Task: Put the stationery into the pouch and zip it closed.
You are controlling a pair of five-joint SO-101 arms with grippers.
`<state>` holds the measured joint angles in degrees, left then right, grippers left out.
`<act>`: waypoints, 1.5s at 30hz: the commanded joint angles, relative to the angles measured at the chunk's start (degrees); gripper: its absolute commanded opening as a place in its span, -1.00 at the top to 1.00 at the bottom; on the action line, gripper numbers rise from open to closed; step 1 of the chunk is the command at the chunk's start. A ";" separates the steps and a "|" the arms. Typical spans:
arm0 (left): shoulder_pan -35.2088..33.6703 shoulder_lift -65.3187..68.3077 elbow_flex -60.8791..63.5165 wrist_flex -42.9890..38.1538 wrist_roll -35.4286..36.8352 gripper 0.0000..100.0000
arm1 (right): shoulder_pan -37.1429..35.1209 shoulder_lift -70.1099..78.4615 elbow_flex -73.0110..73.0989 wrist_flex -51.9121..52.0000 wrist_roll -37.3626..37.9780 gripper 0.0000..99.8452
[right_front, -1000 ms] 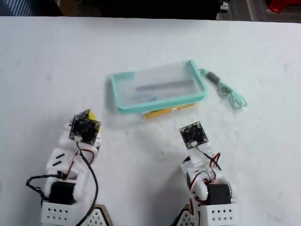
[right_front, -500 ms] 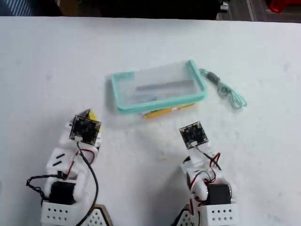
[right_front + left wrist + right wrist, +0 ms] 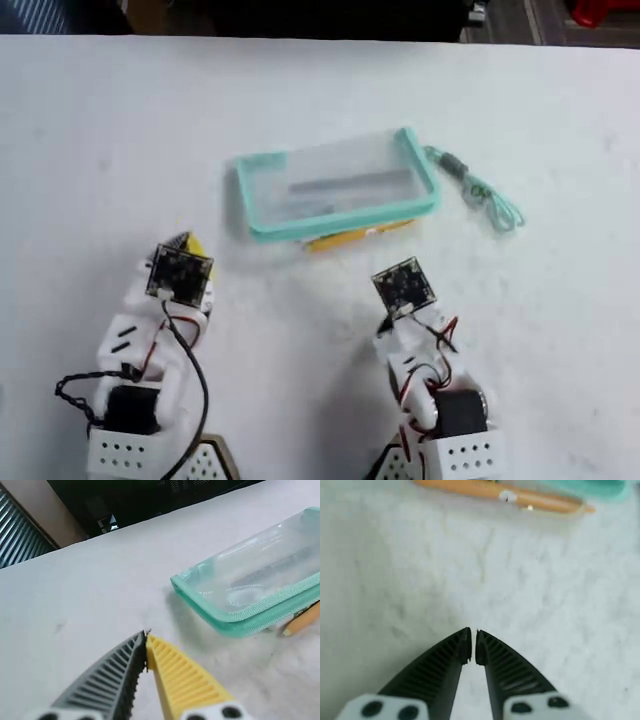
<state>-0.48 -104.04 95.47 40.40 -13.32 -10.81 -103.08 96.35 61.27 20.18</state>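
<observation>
Worktop (image 3: 120,130) is carrying pouch (image 3: 335,185), pencil (image 3: 360,235) lying along its edge; left pincer (image 3: 145,637), right pincer (image 3: 473,636) both sitting together, empty; right needs opening, straddling pencil mid-shaft.

The left arm (image 3: 140,370), in the lower left of the high view, is built of white printed shells around a black motor block (image 3: 130,408). Its white base (image 3: 120,455) is dotted with round holes. A square black circuit board (image 3: 180,274) tops its wrist, and a thick black cable (image 3: 200,385) runs down from it beside thin red wires (image 3: 152,352).

The right arm (image 3: 430,395), at lower centre-right, has the same white shells, a matching black board (image 3: 403,286) and a tangle of red and black leads (image 3: 445,330).

The left gripper (image 3: 146,639) pairs a grey ribbed finger (image 3: 107,680) with a yellow ribbed finger (image 3: 182,680). The right gripper (image 3: 472,642) has two black ribbed fingers (image 3: 440,672). Each gripper has white mounts with dark screw holes.
</observation>
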 commanded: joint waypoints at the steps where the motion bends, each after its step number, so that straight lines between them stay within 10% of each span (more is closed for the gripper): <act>1: -0.13 -0.66 -0.44 -1.41 -0.26 0.95 | -0.75 -0.22 0.53 -15.08 0.35 0.96; 8: -0.04 -0.66 -0.44 -1.41 -0.26 0.95 | -1.10 -0.04 0.53 -35.65 0.44 0.79; 14: 0.04 -0.66 -0.97 -1.14 -0.26 0.95 | 0.48 -0.13 0.53 -21.67 0.53 0.79; 45: 0.13 -0.66 -0.44 -1.49 -0.35 0.95 | 4.62 -0.04 0.35 -22.46 8.18 0.79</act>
<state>-0.40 -104.04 95.47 40.40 -13.32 -7.74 -102.99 96.35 39.30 26.95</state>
